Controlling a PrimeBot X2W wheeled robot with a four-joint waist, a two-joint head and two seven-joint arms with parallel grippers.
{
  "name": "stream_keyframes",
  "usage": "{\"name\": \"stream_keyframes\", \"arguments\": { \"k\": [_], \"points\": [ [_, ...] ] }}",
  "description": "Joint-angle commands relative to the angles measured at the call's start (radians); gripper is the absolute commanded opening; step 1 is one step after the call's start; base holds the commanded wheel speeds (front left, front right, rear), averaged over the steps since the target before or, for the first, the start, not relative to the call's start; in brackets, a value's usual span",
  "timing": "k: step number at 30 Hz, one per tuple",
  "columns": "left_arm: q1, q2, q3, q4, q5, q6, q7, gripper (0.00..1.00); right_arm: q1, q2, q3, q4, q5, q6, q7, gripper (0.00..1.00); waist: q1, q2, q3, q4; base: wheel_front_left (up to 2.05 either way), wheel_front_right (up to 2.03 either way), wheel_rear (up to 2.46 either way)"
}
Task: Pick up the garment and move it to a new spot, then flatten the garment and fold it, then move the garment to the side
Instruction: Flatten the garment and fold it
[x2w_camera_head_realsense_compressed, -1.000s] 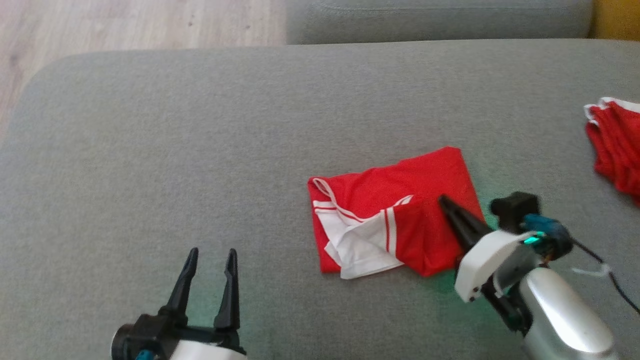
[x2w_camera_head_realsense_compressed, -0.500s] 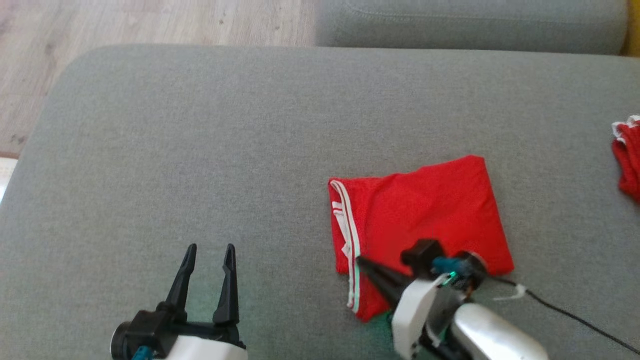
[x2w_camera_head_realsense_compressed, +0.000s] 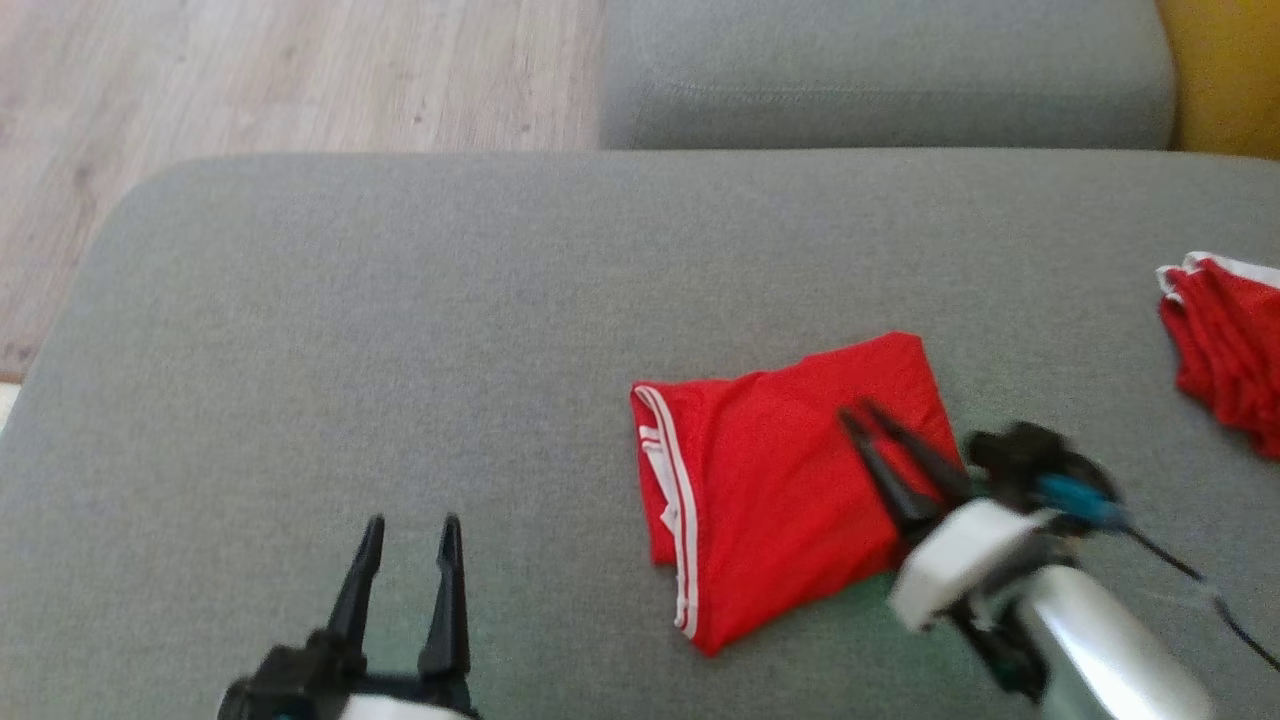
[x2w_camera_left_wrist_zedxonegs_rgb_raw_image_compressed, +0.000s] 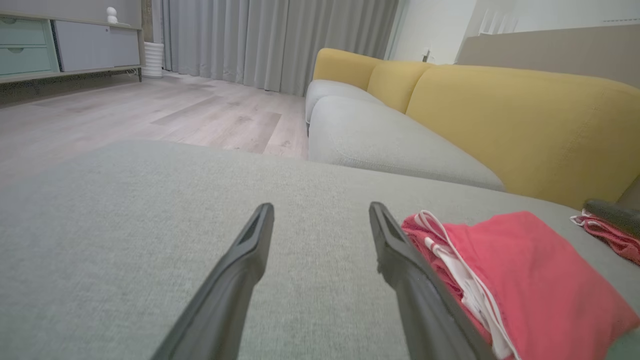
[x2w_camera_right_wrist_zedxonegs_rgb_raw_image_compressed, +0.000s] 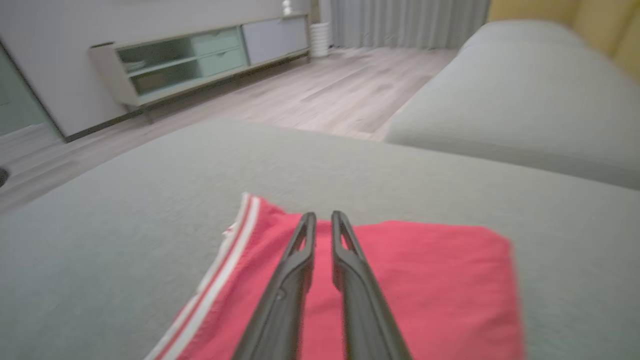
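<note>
The garment (x2w_camera_head_realsense_compressed: 780, 490) is red with white stripes along its left edge and lies folded on the grey sofa seat (x2w_camera_head_realsense_compressed: 400, 300), right of centre. My right gripper (x2w_camera_head_realsense_compressed: 858, 410) hovers over the garment's right half, its fingers pointing up and left. The jaws stand a narrow slit apart with nothing between them, as the right wrist view shows of the gripper (x2w_camera_right_wrist_zedxonegs_rgb_raw_image_compressed: 323, 215) over the red cloth (x2w_camera_right_wrist_zedxonegs_rgb_raw_image_compressed: 440, 270). My left gripper (x2w_camera_head_realsense_compressed: 412, 522) is open at the lower left, apart from the garment. In the left wrist view that gripper (x2w_camera_left_wrist_zedxonegs_rgb_raw_image_compressed: 320, 206) has the garment (x2w_camera_left_wrist_zedxonegs_rgb_raw_image_compressed: 530, 270) to its right.
A second red garment (x2w_camera_head_realsense_compressed: 1225, 350) lies bunched at the seat's right edge. A grey cushion (x2w_camera_head_realsense_compressed: 880, 70) borders the far side, with a yellow backrest (x2w_camera_left_wrist_zedxonegs_rgb_raw_image_compressed: 525, 120) behind. Wooden floor (x2w_camera_head_realsense_compressed: 250, 70) lies beyond the seat's left and far-left edges.
The right gripper carried a flap over to the front left, covering the white inner cloth, then let go and drew back to the right with jaws slightly parted. The head camera shifted; the left gripper stayed.
</note>
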Motion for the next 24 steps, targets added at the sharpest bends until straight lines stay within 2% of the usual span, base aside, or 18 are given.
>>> {"name": "stream_keyframes", "arguments": {
  "k": [1, 4, 5, 7, 12, 16, 24],
  "points": [
    [0.000, -0.002, 0.038, -0.010, 0.013, -0.002, -0.010, 1.00, 0.040, -0.008, -0.049, -0.040, -0.019, -0.001, -0.028, 1.00, 0.0000, 0.0000, -0.025, -0.013, 0.00, 0.00, 0.00],
    [0.013, -0.002, 0.044, 0.014, 0.027, -0.009, -0.010, 1.00, 0.117, -0.015, -0.171, -0.072, -0.062, -0.001, -0.065, 1.00, 0.0000, 0.0000, -0.045, -0.026, 0.00, 0.00, 0.00],
    [0.013, -0.002, 0.044, 0.014, 0.027, -0.009, -0.010, 1.00, 0.117, -0.015, -0.171, -0.072, -0.062, -0.001, -0.065, 1.00, 0.0000, 0.0000, -0.045, -0.026, 0.00, 0.00, 0.00],
    [0.015, -0.002, 0.049, 0.024, 0.034, -0.014, -0.010, 1.00, 0.165, -0.018, -0.249, -0.088, -0.094, -0.001, -0.093, 1.00, 0.0000, 0.0000, -0.055, -0.032, 0.00, 0.00, 0.00],
    [0.015, -0.002, 0.058, 0.042, 0.041, -0.023, -0.010, 1.00, 0.274, 0.015, -0.419, -0.108, -0.143, -0.001, -0.151, 1.00, 0.0000, 0.0000, -0.070, -0.041, 0.00, 0.00, 0.00],
    [0.015, -0.002, 0.063, 0.053, 0.043, -0.027, -0.010, 1.00, 0.332, 0.052, -0.481, -0.095, -0.161, -0.001, -0.166, 1.00, 0.0000, 0.0000, -0.074, -0.047, 0.00, 0.00, 0.00],
    [0.020, -0.002, 0.090, 0.076, 0.057, -0.036, -0.010, 1.00, 0.359, 0.083, -0.488, -0.081, -0.158, -0.001, -0.169, 1.00, 0.0000, 0.0000, -0.080, -0.048, 0.00, 0.00, 0.00]
  ]
}}
